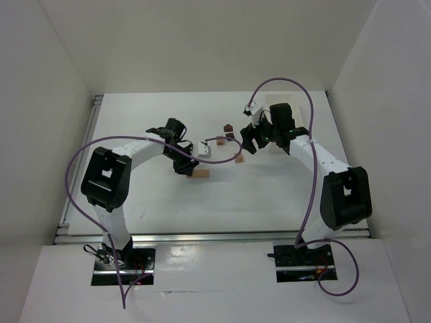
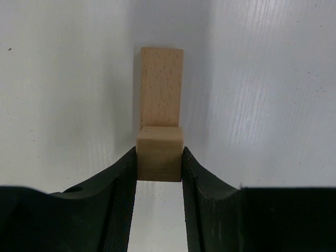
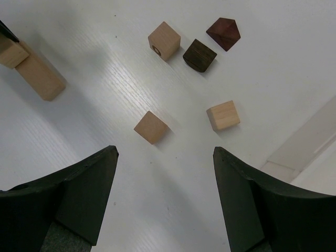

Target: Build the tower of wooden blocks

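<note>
Pale cube (image 2: pixel 159 149) pinched in left tool (image 2: pixel 159 167), right tool (image 3: pixel 164 157) wide, loose blocks (image 3: pixel 151 127) below

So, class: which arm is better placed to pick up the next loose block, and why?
Right. The right gripper hangs open over a loose tan cube, so it probably only needs to descend and close. The left gripper is shut on a pale cube at the end of the long block.
</note>
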You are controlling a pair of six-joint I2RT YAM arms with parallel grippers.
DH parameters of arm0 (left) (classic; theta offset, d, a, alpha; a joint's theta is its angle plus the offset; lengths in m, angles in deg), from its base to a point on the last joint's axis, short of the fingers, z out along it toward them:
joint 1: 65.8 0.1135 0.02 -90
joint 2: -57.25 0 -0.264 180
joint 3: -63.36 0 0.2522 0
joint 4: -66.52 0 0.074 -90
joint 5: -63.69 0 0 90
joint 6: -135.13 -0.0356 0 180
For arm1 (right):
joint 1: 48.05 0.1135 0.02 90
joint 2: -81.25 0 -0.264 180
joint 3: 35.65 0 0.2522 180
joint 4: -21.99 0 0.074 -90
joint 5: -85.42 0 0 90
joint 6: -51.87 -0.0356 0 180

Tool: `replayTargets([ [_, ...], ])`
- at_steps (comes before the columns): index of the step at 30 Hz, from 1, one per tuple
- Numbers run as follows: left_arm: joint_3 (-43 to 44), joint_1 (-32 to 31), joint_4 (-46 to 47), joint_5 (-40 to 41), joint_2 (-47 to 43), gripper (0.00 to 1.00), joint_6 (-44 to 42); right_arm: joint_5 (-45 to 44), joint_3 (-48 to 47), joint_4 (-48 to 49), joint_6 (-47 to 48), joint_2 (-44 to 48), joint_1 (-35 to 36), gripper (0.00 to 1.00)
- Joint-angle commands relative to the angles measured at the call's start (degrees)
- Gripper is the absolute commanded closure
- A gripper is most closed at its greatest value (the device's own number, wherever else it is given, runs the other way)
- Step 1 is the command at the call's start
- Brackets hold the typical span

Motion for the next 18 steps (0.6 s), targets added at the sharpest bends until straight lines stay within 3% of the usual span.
replayTargets([
  [1, -0.1, 0.2, -1.0, -2.9, -2.3, 0.86, -1.2, -0.5, -2.4, -0.1, 0.7, -0.3, -0.3, 0.19],
  [18, -0.1, 0.2, 1.8, -0.6, -0.7, 0.85, 2.0, -0.5, -2.4, -1.3, 0.7, -0.9, -0.3, 0.19],
])
